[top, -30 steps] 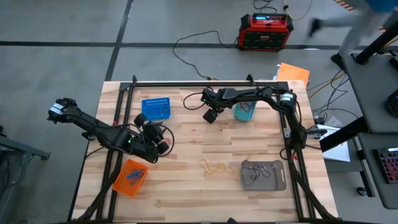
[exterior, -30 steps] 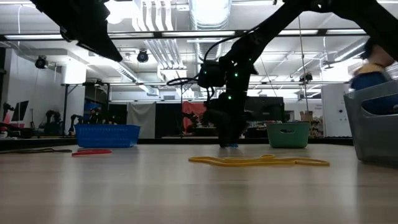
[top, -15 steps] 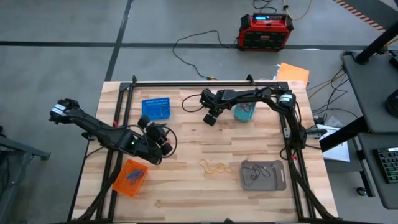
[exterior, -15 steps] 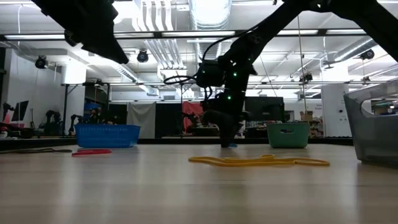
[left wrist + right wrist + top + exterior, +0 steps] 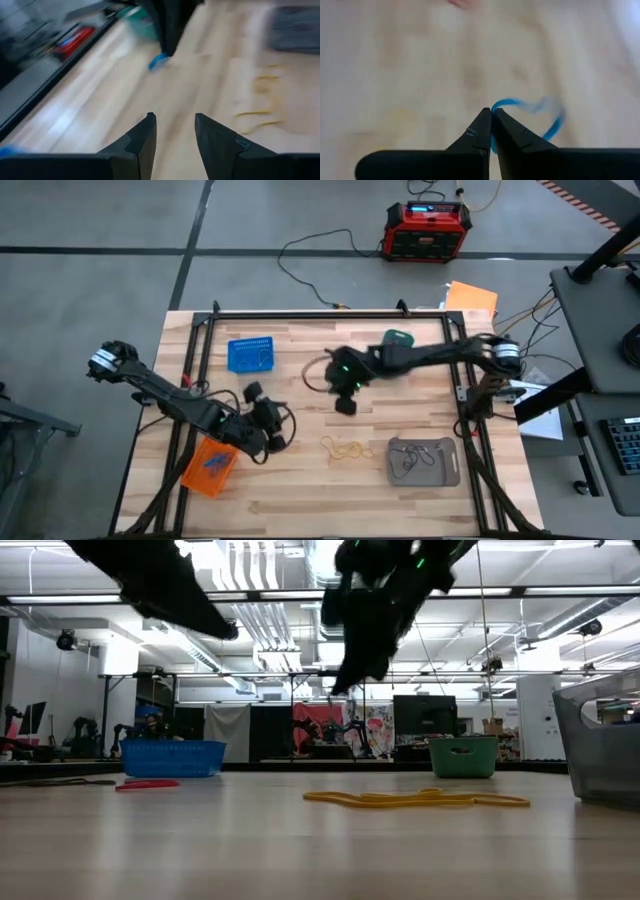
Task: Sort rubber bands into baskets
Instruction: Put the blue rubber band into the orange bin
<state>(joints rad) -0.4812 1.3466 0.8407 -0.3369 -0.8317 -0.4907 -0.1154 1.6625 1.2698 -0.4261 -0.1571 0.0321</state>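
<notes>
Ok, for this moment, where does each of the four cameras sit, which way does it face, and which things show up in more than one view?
High view: overhead, straight down on the table; both arms show, left gripper, right gripper.
Low view: at tabletop height, looking across into the room; both arms enter from above.
Left wrist view: looks past its open fingers along the wood.
Right wrist view: looks down past its shut fingers pinching a blue rubber band.
Shared: the yellow rubber bands and blue basket appear in high and low views.

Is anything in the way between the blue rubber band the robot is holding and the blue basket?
Nothing visible. The right hand pinches the blue rubber band above mid-table, and only bare wood lies between it and the blue basket.
</notes>
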